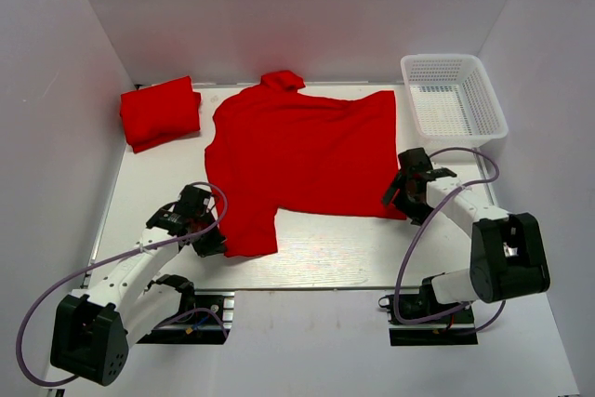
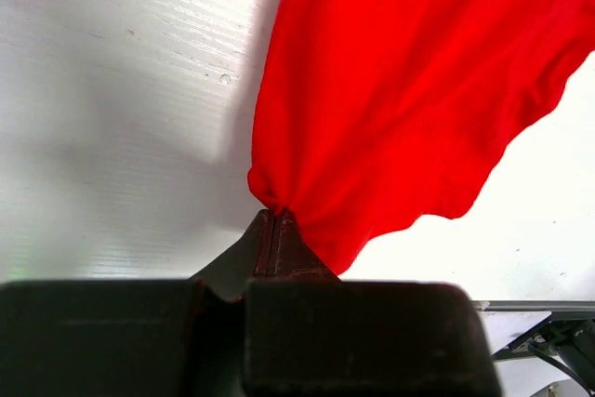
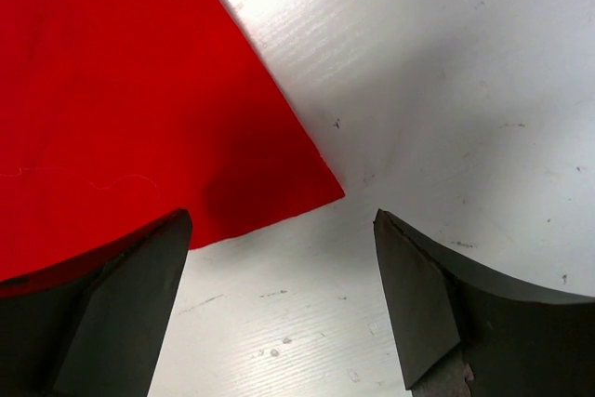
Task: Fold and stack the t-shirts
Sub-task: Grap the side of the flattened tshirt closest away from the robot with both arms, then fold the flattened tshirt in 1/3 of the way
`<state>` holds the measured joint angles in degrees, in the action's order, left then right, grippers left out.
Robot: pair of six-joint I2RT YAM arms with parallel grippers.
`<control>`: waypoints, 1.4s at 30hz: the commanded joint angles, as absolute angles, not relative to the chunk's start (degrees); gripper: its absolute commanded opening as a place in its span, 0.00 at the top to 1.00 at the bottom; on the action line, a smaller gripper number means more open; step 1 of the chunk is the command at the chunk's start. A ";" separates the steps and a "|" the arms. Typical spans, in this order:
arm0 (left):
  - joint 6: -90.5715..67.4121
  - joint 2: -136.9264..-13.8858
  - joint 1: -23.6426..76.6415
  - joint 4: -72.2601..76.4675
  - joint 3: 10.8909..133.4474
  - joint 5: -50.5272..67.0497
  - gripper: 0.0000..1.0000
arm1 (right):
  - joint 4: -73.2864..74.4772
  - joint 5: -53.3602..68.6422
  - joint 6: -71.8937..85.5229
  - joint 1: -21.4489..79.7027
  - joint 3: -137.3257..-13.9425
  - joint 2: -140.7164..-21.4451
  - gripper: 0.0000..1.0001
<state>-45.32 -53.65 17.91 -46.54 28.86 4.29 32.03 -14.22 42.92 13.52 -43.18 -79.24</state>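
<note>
A red t-shirt (image 1: 302,151) lies spread over the middle of the table, one sleeve reaching toward the near left. My left gripper (image 1: 210,241) is shut on that sleeve's edge, and in the left wrist view the cloth (image 2: 409,90) bunches at the tips of the left gripper (image 2: 272,214). A second red t-shirt (image 1: 160,112) sits folded at the far left. My right gripper (image 1: 398,194) hovers open at the spread shirt's near right corner (image 3: 321,191); in the right wrist view the right gripper (image 3: 282,220) has the shirt's corner between its fingers.
A white mesh basket (image 1: 454,95) stands at the far right corner. White walls close in the table (image 1: 335,248) on the left, back and right. Both arms' cables loop beside their bases at the near edge.
</note>
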 commanded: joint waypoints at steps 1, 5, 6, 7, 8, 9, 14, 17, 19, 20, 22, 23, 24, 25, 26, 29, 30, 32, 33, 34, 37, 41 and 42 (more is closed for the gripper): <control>-45.62 -53.26 18.19 -47.55 28.74 5.36 1.00 | 29.63 -15.21 44.12 13.27 -43.15 -80.15 0.15; -45.62 -53.26 18.19 -47.55 29.26 5.36 1.00 | 28.92 -15.38 44.12 13.45 -43.07 -81.82 0.15; -45.62 -53.26 18.19 -47.55 29.27 5.36 1.00 | 28.74 -14.95 44.21 13.27 -42.63 -82.09 0.18; -45.62 -53.26 18.19 -47.55 29.27 5.36 1.00 | 28.31 -14.94 44.21 13.36 -42.45 -82.52 0.20; -45.62 -53.26 18.19 -47.55 29.27 5.36 1.00 | 27.52 -14.25 44.38 13.36 -41.84 -82.88 0.25; -45.62 -53.26 18.19 -47.55 29.27 5.36 1.00 | 27.51 -14.15 44.38 13.27 -41.57 -83.14 0.28; -45.62 -52.74 18.19 -48.77 29.96 5.36 1.00 | 27.16 -14.41 44.82 13.27 -40.61 -83.06 0.76; -45.62 -52.21 18.19 -50.62 31.63 4.75 1.00 | 29.08 -15.11 44.83 13.27 -40.08 -81.66 1.00; -45.62 -51.59 18.19 -53.34 33.21 4.75 1.00 | 30.75 -15.29 44.47 13.10 -39.55 -79.90 1.00; -45.62 -50.81 18.19 -54.39 33.74 4.75 1.00 | 31.54 -15.47 44.39 13.27 -39.46 -79.54 1.00; -45.62 -50.01 18.19 -58.17 35.33 5.27 1.00 | 34.08 -15.56 43.77 13.27 -39.38 -77.62 1.00; -45.62 -49.31 18.19 -59.49 35.94 5.80 1.00 | 35.84 -15.12 43.33 13.27 -39.03 -77.09 1.00; -45.62 -49.31 18.19 -61.94 36.99 6.84 1.00 | 37.86 -15.12 42.90 13.18 -38.94 -75.17 1.00; -45.62 -48.61 18.19 -63.27 38.05 6.86 1.00 | 40.49 -15.03 42.63 13.36 -38.41 -74.36 1.00; -45.09 -47.82 18.19 -64.41 38.06 7.99 1.00 | 40.52 -14.68 42.89 13.27 -38.15 -73.57 1.00; -45.09 -46.15 18.19 -69.94 41.91 9.49 1.00 | 46.66 -12.67 42.80 13.27 -36.39 -68.30 1.00; -45.09 -46.14 18.19 -74.05 43.05 9.49 1.00 | 49.98 -11.70 42.89 13.18 -36.13 -64.81 1.00; -44.38 -45.62 18.19 -78.11 46.82 9.49 1.00 | 52.97 -10.81 42.62 13.36 -37.43 -61.89 1.00; -43.60 -45.09 18.19 -80.22 48.93 9.49 1.00 | 54.22 -10.29 40.71 13.19 -38.14 -60.74 1.00; -42.98 -45.09 18.19 -80.24 48.95 10.01 1.00 | 54.32 -10.37 40.43 13.18 -38.58 -60.56 1.00; -40.52 -46.05 18.19 -80.24 50.01 10.55 1.00 | 58.44 -11.69 39.90 13.36 -39.72 -61.52 1.00; -37.89 -50.08 18.19 -74.83 51.58 9.84 1.00 | 56.61 -12.21 38.06 13.27 -40.34 -63.72 1.00; -37.88 -50.79 18.19 -73.23 52.37 9.32 1.00 | 56.08 -12.22 37.97 13.36 -40.69 -63.89 1.00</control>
<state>-40.49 -48.53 17.91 -75.57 49.36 9.45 54.15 -11.42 39.75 13.47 -38.13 -63.61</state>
